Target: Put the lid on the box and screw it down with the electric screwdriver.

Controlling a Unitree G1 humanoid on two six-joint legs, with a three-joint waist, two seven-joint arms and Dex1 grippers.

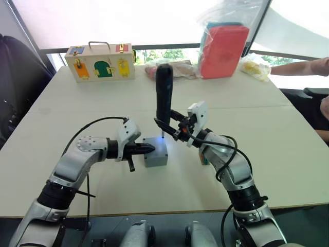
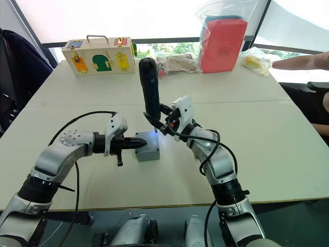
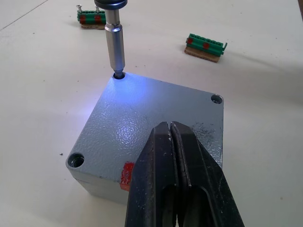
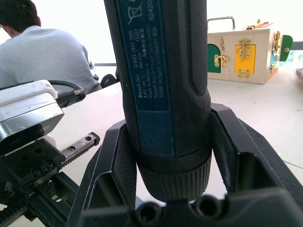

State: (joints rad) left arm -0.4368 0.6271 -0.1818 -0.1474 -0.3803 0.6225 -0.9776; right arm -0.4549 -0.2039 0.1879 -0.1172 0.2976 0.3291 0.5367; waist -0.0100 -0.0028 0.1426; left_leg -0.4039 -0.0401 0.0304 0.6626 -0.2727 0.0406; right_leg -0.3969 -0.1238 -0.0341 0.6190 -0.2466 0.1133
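The grey box (image 1: 157, 159) stands mid-table with the lid (image 3: 151, 118) seated on top; a red mark (image 3: 125, 175) shows on its side wall. My right gripper (image 1: 172, 128) is shut on the electric screwdriver (image 1: 164, 92), which stands upright. Its metal bit (image 3: 115, 47) sits in a far corner screw hole, and blue light spreads over the lid. My left gripper (image 1: 146, 149) is shut, its fingers (image 3: 158, 189) lying over the lid's left edge from the left. Two other corner holes show in the left wrist view.
Two small green blocks (image 3: 204, 46) (image 3: 91, 18) lie on the table to the right of the box. At the far edge stand a wooden case with colourful doors (image 1: 100, 63), plastic bags (image 1: 172, 68) and a red pack (image 1: 223, 49). A person's arm (image 1: 303, 67) reaches in at the right.
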